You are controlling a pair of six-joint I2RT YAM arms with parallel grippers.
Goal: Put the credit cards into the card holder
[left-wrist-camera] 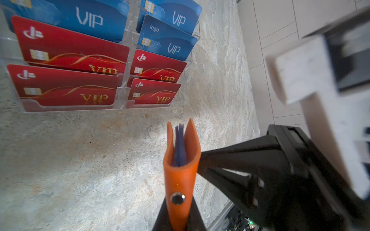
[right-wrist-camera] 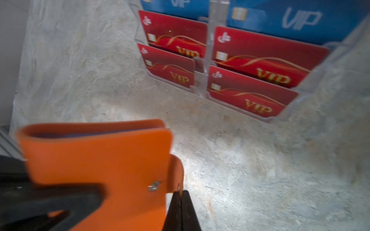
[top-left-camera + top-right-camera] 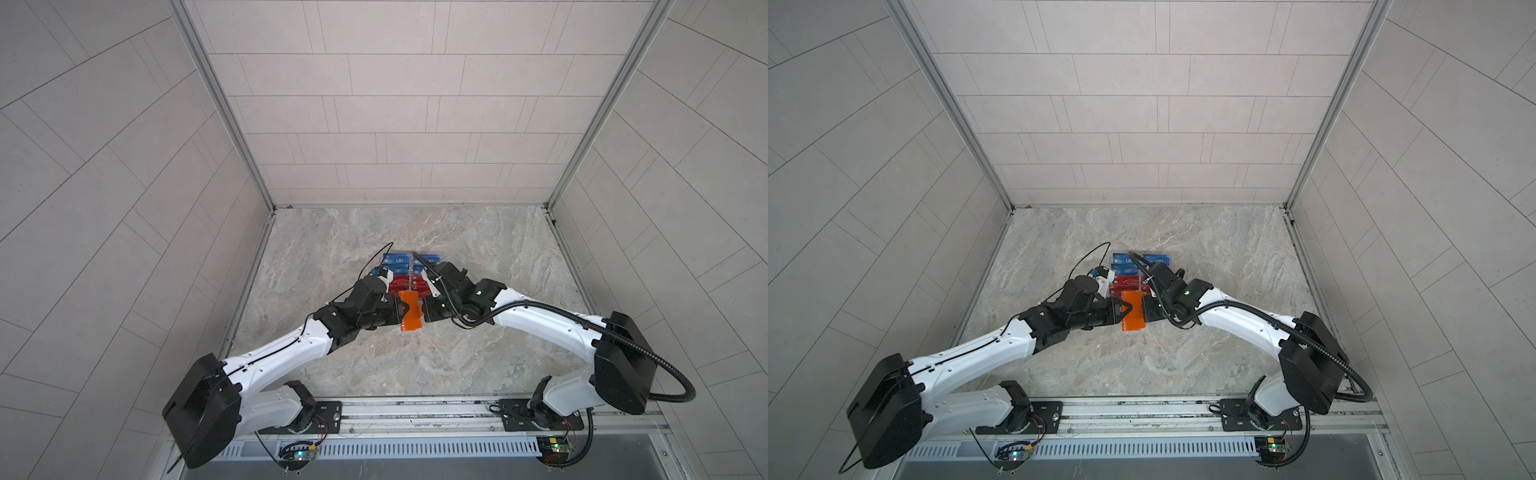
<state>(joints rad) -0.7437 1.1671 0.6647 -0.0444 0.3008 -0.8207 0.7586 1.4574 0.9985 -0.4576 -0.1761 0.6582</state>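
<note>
The orange card holder (image 3: pixel 410 316) (image 3: pixel 1133 316) hangs above the table between both arms, in front of the cards. My left gripper (image 1: pixel 178 217) is shut on its spine side, just below the snap button (image 1: pixel 177 198). The covers gape slightly and show bluish sleeves (image 1: pixel 179 148). My right gripper (image 2: pixel 181 200) is shut on the holder's orange snap tab (image 2: pixel 176 172), beside the main cover (image 2: pixel 96 158). Red credit cards (image 1: pixel 68 50) (image 2: pixel 256 60) and blue credit cards (image 1: pixel 90 18) (image 3: pixel 395 262) stand in rows just beyond the holder.
The cards stand in clear acrylic tiered racks (image 1: pixel 76 109) (image 2: pixel 200 86), two side by side, on the marble tabletop (image 3: pixel 478 257). Tiled walls close in the left, right and back. The arm bases sit on a rail (image 3: pixel 415 409) at the front edge.
</note>
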